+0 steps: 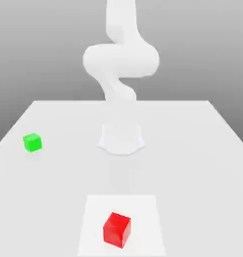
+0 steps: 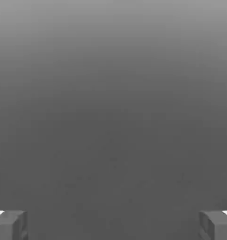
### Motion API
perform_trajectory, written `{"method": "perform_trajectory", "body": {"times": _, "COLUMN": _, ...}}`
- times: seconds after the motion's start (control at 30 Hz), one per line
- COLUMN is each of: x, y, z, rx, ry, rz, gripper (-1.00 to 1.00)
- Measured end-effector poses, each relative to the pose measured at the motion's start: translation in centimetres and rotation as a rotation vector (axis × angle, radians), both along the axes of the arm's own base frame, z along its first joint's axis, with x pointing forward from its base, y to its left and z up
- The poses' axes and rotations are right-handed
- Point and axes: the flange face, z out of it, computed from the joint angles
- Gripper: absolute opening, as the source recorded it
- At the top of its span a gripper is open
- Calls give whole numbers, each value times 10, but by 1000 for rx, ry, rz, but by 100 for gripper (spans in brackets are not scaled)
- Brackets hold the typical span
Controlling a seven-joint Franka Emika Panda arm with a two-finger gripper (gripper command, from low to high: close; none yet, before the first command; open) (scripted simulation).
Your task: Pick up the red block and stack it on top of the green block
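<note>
The red block [image 1: 117, 229] sits on the white table near the front edge, about in the middle of the exterior view. The green block [image 1: 32, 142] rests on the table farther back, at the exterior view's left, well apart from the red one. In the hand view my gripper [image 2: 113, 226] is open: its two grey fingertips [image 2: 10, 225] stand far apart with nothing between them, and only plain grey background lies ahead of them. Neither block is touched.
The white arm [image 1: 120, 60] rises from its base [image 1: 121, 138] at the table's middle back and bends upward out of the picture. A brighter square patch [image 1: 93, 226] on the table [image 1: 193, 165] lies under the red block.
</note>
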Motion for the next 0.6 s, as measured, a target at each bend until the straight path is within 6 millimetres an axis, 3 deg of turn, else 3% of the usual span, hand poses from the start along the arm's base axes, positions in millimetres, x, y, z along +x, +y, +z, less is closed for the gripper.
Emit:
{"method": "perform_trajectory", "body": {"times": 0.13, "x": 47, "y": -1, "z": -75, "rx": 15, "ry": 126, "rz": -66, "gripper": 0}}
{"method": "perform_trajectory", "body": {"times": 0.3, "x": 85, "y": -6, "z": -173, "rx": 39, "ry": 276, "rz": -142, "gripper": 0}}
{"method": "perform_trajectory", "body": {"times": 0.43, "x": 98, "y": -10, "z": -254, "rx": 64, "ry": 395, "rz": -201, "gripper": 0}}
{"method": "perform_trajectory", "body": {"times": 0.6, "x": 95, "y": -14, "z": -354, "rx": 103, "ry": 544, "rz": -274, "gripper": 0}}
